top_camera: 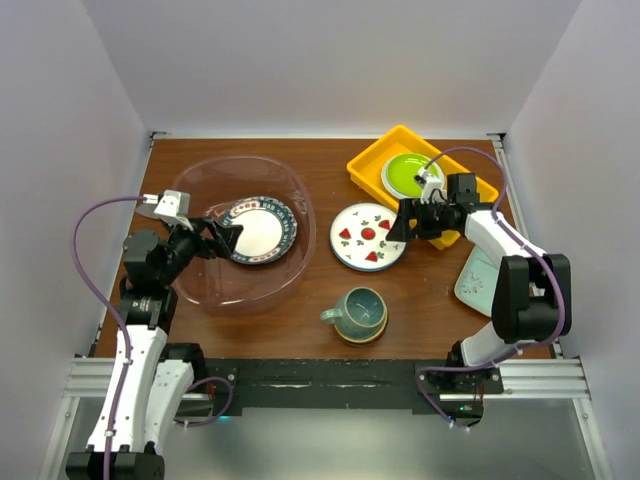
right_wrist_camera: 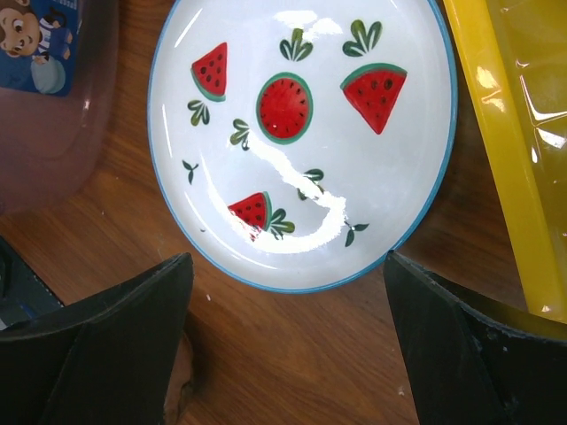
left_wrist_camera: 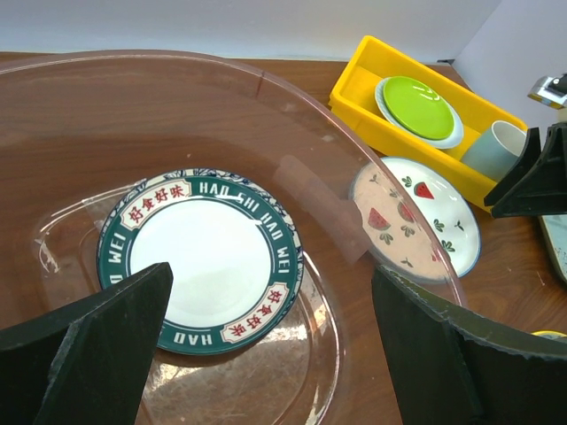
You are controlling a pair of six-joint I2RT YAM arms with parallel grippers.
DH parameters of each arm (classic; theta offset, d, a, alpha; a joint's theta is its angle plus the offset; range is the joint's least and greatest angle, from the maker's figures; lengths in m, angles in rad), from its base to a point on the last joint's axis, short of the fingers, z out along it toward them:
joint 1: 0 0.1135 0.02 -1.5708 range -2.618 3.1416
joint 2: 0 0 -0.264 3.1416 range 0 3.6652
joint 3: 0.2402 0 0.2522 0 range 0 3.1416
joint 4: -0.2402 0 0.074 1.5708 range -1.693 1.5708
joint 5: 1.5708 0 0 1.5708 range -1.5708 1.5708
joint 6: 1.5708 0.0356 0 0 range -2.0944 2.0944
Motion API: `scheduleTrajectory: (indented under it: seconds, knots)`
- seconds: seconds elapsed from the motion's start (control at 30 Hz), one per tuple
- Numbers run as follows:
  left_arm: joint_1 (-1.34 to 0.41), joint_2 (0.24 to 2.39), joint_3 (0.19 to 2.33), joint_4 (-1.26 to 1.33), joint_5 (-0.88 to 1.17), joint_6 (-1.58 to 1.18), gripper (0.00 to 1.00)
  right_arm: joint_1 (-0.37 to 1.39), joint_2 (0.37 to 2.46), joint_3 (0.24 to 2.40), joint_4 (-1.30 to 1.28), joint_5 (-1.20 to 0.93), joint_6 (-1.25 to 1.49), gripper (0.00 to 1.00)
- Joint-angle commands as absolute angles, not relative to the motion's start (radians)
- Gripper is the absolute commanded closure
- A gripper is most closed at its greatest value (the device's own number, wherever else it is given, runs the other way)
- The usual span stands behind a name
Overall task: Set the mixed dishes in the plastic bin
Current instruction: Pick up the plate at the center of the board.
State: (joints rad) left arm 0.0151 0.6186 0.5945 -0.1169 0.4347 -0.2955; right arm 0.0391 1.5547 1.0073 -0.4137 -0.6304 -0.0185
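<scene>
Both claws gape wide, holding nothing. The left gripper (left_wrist_camera: 270, 276) hangs over the plastic bin (top_camera: 195, 285), which holds one lettered plate (top_camera: 258, 230) (a blue rim peeks beneath). The right gripper (right_wrist_camera: 288, 261) hangs over one watermelon plate (top_camera: 367, 236). One teal mug (top_camera: 360, 310) and one mint dish (top_camera: 475, 280) sit outside the bin.

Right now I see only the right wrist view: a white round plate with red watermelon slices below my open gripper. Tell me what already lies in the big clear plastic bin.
Observer: One round plate with a dark green lettered rim lies flat in the clear, faintly pink plastic bin.
Operator: Report the left gripper.
Observer: The left gripper is open over the bin, pointing at that plate.
Operator: Name one dish still out that I can't see.
Observer: A teal mug stands on the wooden table, between the bin and the right arm's base.
</scene>
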Motion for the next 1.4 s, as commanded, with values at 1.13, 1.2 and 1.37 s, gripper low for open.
scheduleTrajectory:
  seconds: [1.13,1.2,1.37]
  knots:
    - [0.028,0.621,0.592,-0.064,0.445,-0.290,0.00,0.167,1.695,1.022,-0.330,-0.196,0.057,0.69]
    - [0.028,0.620,0.592,-0.064,0.445,-0.290,0.00,0.169,1.690,1.023,-0.331,-0.212,0.057,0.78]
    - [0.028,0.620,0.592,-0.066,0.445,-0.290,0.00,0.167,1.638,1.014,-0.319,-0.218,0.057,0.97]
